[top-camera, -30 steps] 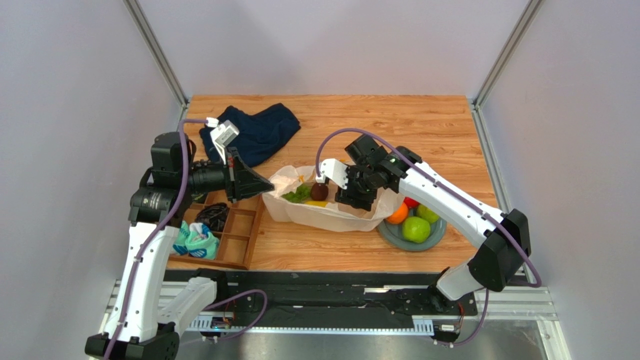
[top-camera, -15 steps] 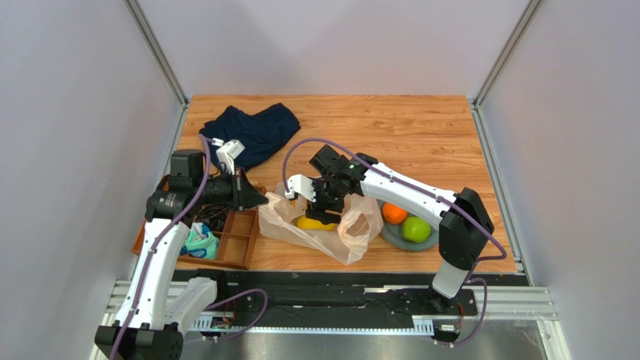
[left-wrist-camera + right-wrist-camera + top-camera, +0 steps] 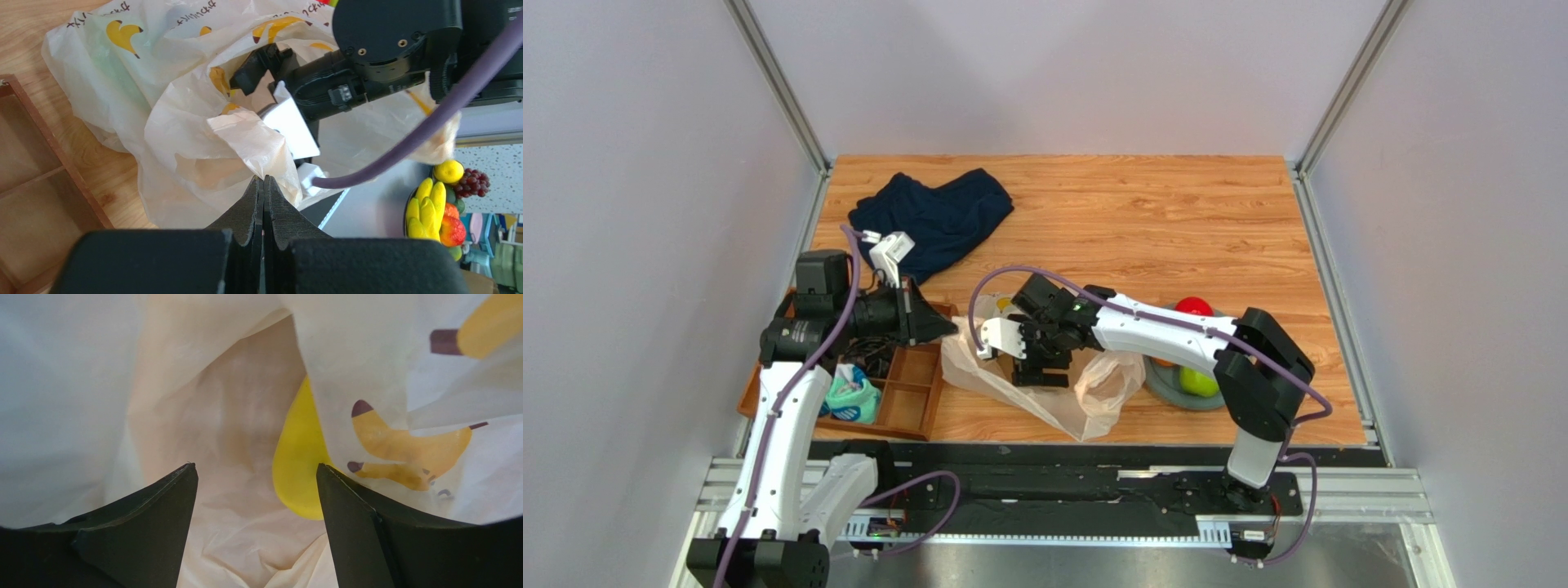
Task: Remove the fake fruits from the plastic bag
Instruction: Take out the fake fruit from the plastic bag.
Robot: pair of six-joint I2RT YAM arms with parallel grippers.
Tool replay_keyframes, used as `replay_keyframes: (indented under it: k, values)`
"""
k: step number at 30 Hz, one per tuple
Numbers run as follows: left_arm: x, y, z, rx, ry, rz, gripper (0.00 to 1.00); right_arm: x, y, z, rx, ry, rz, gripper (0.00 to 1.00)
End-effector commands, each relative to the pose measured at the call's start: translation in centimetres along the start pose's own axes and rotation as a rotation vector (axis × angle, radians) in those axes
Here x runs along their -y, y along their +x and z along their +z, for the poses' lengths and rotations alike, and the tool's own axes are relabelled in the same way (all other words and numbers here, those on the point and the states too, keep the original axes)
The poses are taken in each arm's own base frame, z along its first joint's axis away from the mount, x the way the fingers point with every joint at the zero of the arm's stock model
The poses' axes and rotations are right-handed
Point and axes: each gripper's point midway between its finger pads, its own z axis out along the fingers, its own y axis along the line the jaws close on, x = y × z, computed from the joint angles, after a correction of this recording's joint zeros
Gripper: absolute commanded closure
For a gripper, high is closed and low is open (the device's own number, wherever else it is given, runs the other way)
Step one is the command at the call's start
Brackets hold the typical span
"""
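The right gripper (image 3: 255, 471) stands wide open and holds nothing, deep inside the thin, crinkly cream-white plastic bag (image 3: 209, 404), which has yellow banana prints. Just ahead of it, closer to one finger, is a glossy yellow plastic fruit (image 3: 298, 459), partly behind the film. The left gripper (image 3: 264, 184) is closed flat on a fold of the bag's rim. From there the bag spreads over the wooden worktop (image 3: 1161, 221) around the right gripper.

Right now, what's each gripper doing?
Left gripper: shut on the plastic bag.
Right gripper: open inside the bag, holding nothing, a yellow fruit just ahead.
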Motion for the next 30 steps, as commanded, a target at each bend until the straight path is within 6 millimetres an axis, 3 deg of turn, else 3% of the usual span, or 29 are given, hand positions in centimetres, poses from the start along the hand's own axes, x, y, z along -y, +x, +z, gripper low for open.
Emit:
replay_keyframes:
  k: [1,3,8,10,17,21,24,30]
  values:
    - [1.1,-1.1,-0.3,0.037,0.042,0.028,1.00,3.1,-1.4,0.4,0.032,0.131,0.033,0.22]
    - [1.1,-1.1,-0.2,0.039,0.047,0.023,1.00,2.8,-1.1,1.5,0.008,0.122,0.027,0.22]
    - [1.2,-1.2,-0.3,0.042,0.051,0.026,1.00,4.7,0.8,2.9,-0.123,0.235,0.077,0.23]
    - [1.3,-1.3,-0.3,0.045,0.051,0.028,1.00,6.0,1.4,2.7,-0.159,0.308,0.123,0.23]
    - [2.1,-0.9,-0.8,0.039,0.075,0.050,1.00,6.9,0.1,0.1,-0.107,0.383,0.147,0.25]
    - [4.5,-1.1,-1.9,0.043,0.146,0.110,1.00,7.6,0.5,-0.2,-0.125,0.427,0.155,0.24]
    - [5.6,-1.3,-2.7,0.044,0.165,0.164,1.00,7.4,0.6,0.8,-0.142,0.400,0.176,0.24]
    - [5.0,-1.4,-3.0,0.061,0.128,0.179,1.00,6.3,0.9,2.9,-0.202,0.296,0.190,0.28]
